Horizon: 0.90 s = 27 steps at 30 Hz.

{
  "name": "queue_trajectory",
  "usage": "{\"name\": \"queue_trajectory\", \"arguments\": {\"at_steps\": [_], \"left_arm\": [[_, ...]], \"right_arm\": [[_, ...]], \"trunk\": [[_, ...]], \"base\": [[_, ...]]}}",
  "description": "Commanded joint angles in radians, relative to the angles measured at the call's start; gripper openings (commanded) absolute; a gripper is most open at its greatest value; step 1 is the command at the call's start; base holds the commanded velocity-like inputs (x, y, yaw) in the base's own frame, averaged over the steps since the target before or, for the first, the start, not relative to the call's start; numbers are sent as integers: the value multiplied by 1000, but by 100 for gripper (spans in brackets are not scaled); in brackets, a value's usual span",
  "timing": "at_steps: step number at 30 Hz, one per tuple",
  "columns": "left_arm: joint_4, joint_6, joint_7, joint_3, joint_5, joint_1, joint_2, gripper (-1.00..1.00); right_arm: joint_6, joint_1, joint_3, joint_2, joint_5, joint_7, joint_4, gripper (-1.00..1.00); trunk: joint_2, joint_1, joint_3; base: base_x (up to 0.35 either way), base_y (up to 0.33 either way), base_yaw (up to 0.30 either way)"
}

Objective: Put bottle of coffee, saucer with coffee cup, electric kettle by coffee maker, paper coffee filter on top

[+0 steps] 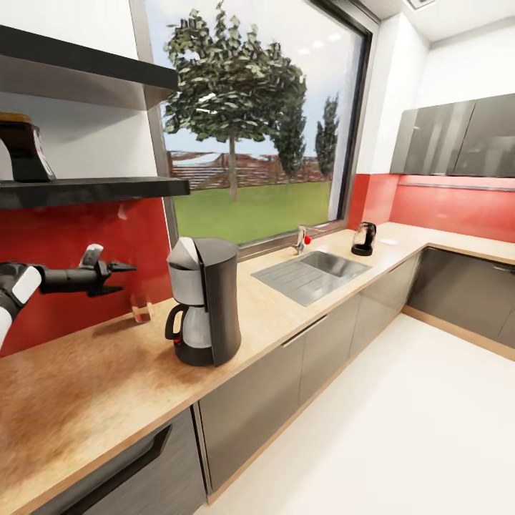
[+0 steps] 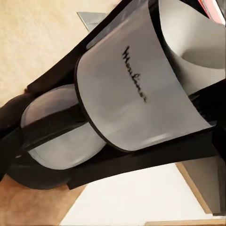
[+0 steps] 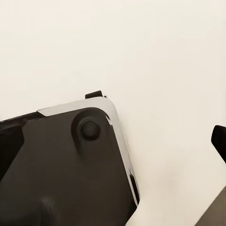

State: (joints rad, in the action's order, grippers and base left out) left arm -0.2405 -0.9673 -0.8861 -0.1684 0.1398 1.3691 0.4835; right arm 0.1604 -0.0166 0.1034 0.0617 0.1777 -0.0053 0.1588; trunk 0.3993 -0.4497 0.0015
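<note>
One coffee maker (image 1: 204, 300) stands upright on the tabletop (image 1: 86, 400), near its front edge and left of the sink (image 1: 315, 273). The left jaws (image 1: 118, 277) hover above the tabletop, to the maker's left and apart from it, pointing toward it, wide open and holding nothing. In the left wrist view the maker (image 2: 127, 94) looms close ahead. A kettle (image 1: 363, 239) sits well apart, beyond the sink by the window. A dark jar (image 1: 25, 146) rests on the shelf (image 1: 93, 189) above the arm. Whether the right jaws are wide or narrow, I cannot tell.
</note>
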Motion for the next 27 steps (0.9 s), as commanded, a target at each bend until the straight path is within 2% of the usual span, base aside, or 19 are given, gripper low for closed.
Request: {"name": "queue_trajectory", "arguments": {"at_steps": [1,3,4,7,10,12,17,18,20,22,23,25,27], "left_arm": [[-31,-4,1,1,4,-27,0,100],[-65,-2,1,3,3,-56,0,100],[-109,0,0,5,2,-90,-1,100],[-317,57,-1,22,1,-259,-6,100],[-398,94,-4,24,2,-320,-7,100],[-464,118,-7,24,7,-381,-8,100],[-542,130,-8,21,10,-460,-6,100],[-574,146,-8,20,11,-496,-5,100],[-596,196,-9,20,11,-531,-5,100],[-609,273,-10,19,13,-573,-6,100],[-613,336,-42,17,15,-614,-6,100],[-613,349,-70,12,16,-631,-5,100],[-614,363,-113,-20,16,-651,-4,100]], "right_arm": [[4,0,1,0,8,1,-1,100],[4,0,1,1,8,1,-1,100],[4,0,1,0,8,1,-1,100],[4,0,1,0,8,1,0,100],[5,0,1,0,8,1,1,100],[9,0,1,1,8,1,1,100],[38,0,1,1,8,1,0,100],[47,0,1,1,8,1,-1,100],[50,0,1,0,8,1,0,100],[52,0,1,0,8,1,0,100],[53,0,2,0,8,1,0,100],[53,0,2,0,8,1,1,100],[53,0,2,0,8,1,1,100]], "trunk": [[1,0,0],[1,0,0],[1,0,0],[1,0,0],[1,0,0],[1,0,0],[1,0,0],[1,0,0],[1,0,0],[1,0,0],[1,0,0],[1,0,0],[1,0,0]], "base": [[0,0,0],[0,0,0],[0,0,0],[0,0,0],[0,0,0],[0,0,0],[0,0,0],[0,0,0],[0,0,0],[0,0,0],[0,0,0],[0,0,0],[0,0,0]]}}
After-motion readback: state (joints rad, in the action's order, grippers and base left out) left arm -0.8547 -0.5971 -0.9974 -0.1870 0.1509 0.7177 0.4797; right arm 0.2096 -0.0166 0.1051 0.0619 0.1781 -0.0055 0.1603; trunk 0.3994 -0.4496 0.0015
